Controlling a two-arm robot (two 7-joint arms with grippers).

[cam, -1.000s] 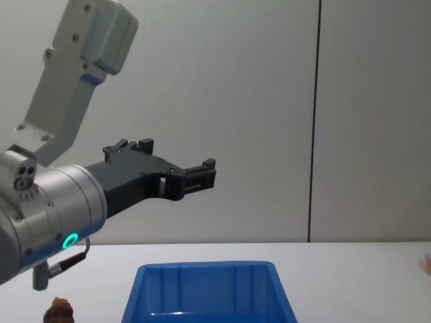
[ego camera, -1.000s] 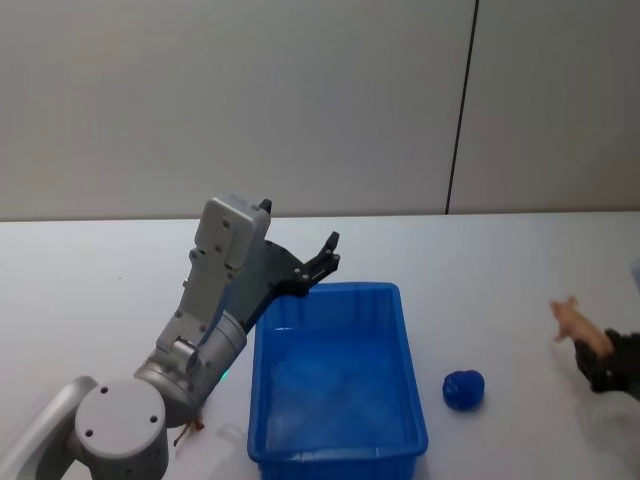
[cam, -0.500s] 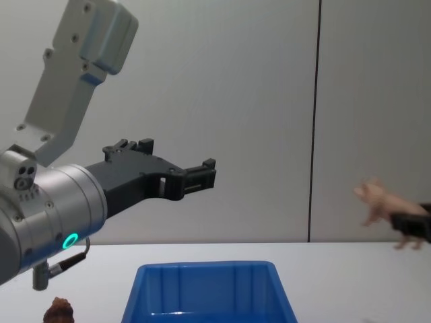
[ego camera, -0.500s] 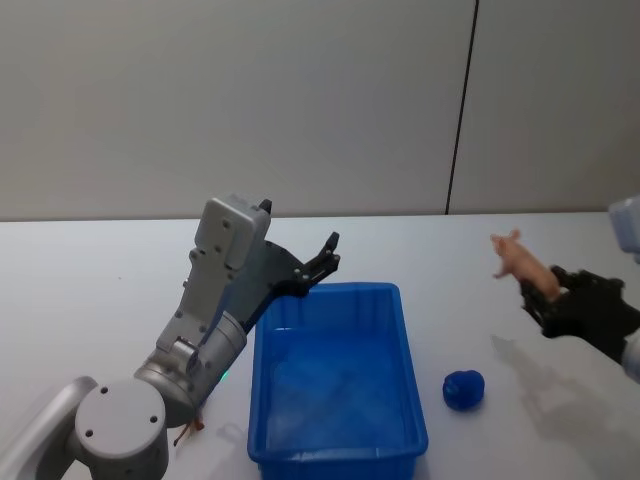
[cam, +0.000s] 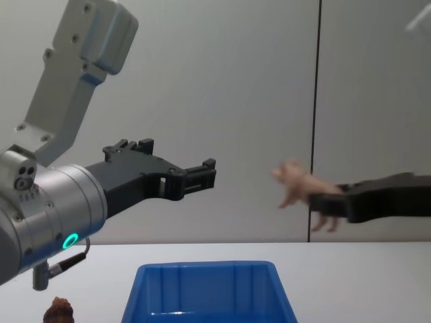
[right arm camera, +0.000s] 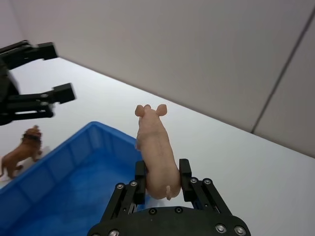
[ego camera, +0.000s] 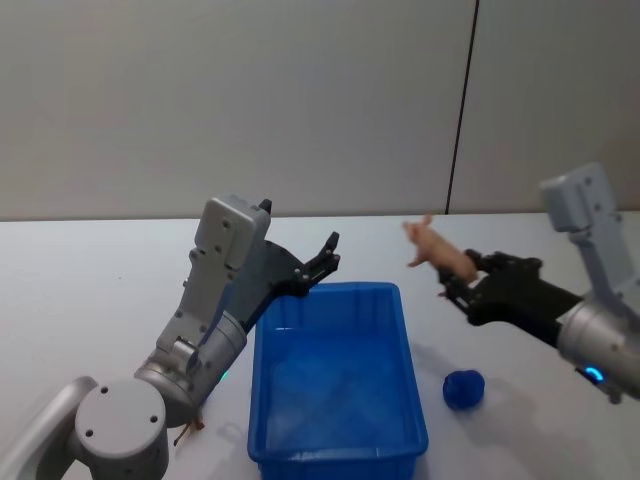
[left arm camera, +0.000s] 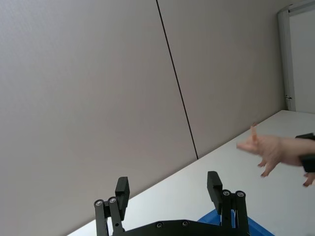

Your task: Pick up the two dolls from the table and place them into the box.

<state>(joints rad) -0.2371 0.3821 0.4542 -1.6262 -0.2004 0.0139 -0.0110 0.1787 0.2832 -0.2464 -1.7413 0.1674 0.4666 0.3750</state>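
On the far left, the brown lion doll point(right arm camera: 22, 150) stood on the white table point(ego camera: 90, 270), near the left wall of the blue box point(ego camera: 408, 385). No claw touched it. The left arm rose up from the near left (it looked like it was just waiting). The left claw point(left arm camera: 168, 191) hung in the air by the far left corner of the box. Its two fingers were spread wide, with nothing between them.

In the middle sat the blue box. The part of its inside that could be seen had no doll in it.

To the right, the pink pig doll point(right arm camera: 154, 140) was up in the air, high above the table and close to the far right corner of the box. The right claw point(ego camera: 462, 282) was closed on the pig's back end, and the pig's nose pointed toward the left claw.

So the job looked less than half done. One doll was picked up but not dropped in, and the lion had not been picked up at all. My guess was that the pig needed to go over the box next.

Some things were hard to see. In the head view the left arm hid most of the lion. In the chest view the lion and the box were cut off at the bottom edge. A small blue lump point(ego camera: 463, 389) lay on the table right of the box (I could not tell what it was).
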